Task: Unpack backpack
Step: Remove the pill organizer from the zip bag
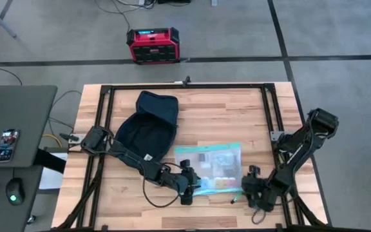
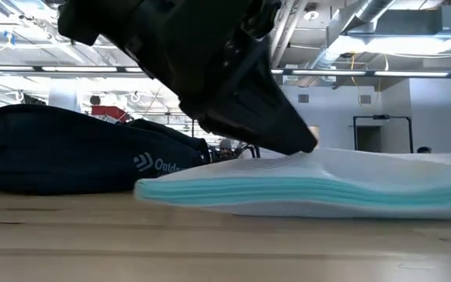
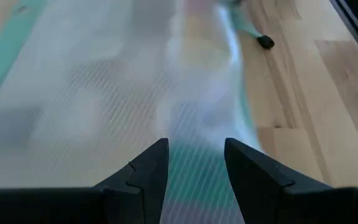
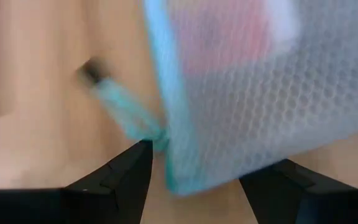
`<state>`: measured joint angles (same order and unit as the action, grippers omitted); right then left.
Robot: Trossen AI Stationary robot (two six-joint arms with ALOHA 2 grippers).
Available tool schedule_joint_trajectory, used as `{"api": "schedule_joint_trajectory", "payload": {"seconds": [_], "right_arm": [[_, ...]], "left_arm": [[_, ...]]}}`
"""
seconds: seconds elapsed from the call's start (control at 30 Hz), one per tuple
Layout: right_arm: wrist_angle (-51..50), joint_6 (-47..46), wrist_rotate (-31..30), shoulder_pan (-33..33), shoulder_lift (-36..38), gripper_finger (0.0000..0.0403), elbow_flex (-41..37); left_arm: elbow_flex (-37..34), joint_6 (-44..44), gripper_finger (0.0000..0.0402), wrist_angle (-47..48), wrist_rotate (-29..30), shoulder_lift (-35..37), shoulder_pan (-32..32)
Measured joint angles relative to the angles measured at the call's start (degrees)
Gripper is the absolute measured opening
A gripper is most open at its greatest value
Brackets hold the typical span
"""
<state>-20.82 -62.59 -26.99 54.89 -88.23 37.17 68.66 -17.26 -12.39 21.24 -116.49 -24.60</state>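
Observation:
The dark navy backpack (image 1: 148, 125) (image 2: 53, 149) lies flat on the wooden table, left of centre. Beside it, toward the near edge, a clear mesh pouch with teal edging (image 1: 210, 166) (image 2: 327, 188) (image 3: 104, 93) (image 4: 247, 81) lies flat with small items inside. My left gripper (image 1: 190, 189) (image 3: 196, 143) is open over the pouch's near left part. My right gripper (image 1: 250, 184) (image 4: 215, 155) is open at the pouch's near right corner. That corner and its teal pull cord (image 4: 120, 109) lie between its fingers. My left gripper's open fingers come slanting down from the backpack's side. One fingertip (image 2: 304, 145) meets the pouch's top face (image 2: 323, 157) near its near left part. The pouch stays flat on the table. Whether my right gripper touches the pouch's corner (image 4: 178, 177) cannot be told.
A black frame (image 1: 185, 86) runs around the table's edges. A dark cable (image 1: 153, 198) loops on the wood near the left gripper. A red-black box (image 1: 152, 45) stands on the floor beyond the table. A side desk at the left holds a phone (image 1: 6, 145) and a mouse (image 1: 15, 191).

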Motion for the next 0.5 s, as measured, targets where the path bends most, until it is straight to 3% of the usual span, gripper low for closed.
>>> {"api": "schedule_joint_trajectory", "payload": {"seconds": [0.1, 0.27, 0.5], "right_arm": [[0.7, 0.5, -3.8, -2.0, 0.0, 0.022, 1.4], [0.5, 4.5, -2.3, -6.3, -0.1, 0.0203, 2.6], [-0.6, 7.8, 4.0, -10.6, -0.1, 0.0118, 3.5]], "left_arm": [[0.5, 0.1, 0.0143, 0.1, -0.1, 0.1, 0.0], [2.0, 0.4, 0.0143, 4.8, -0.4, 1.8, -0.1], [3.0, 0.9, 0.0143, 7.9, -0.5, 2.7, -0.3]]}}
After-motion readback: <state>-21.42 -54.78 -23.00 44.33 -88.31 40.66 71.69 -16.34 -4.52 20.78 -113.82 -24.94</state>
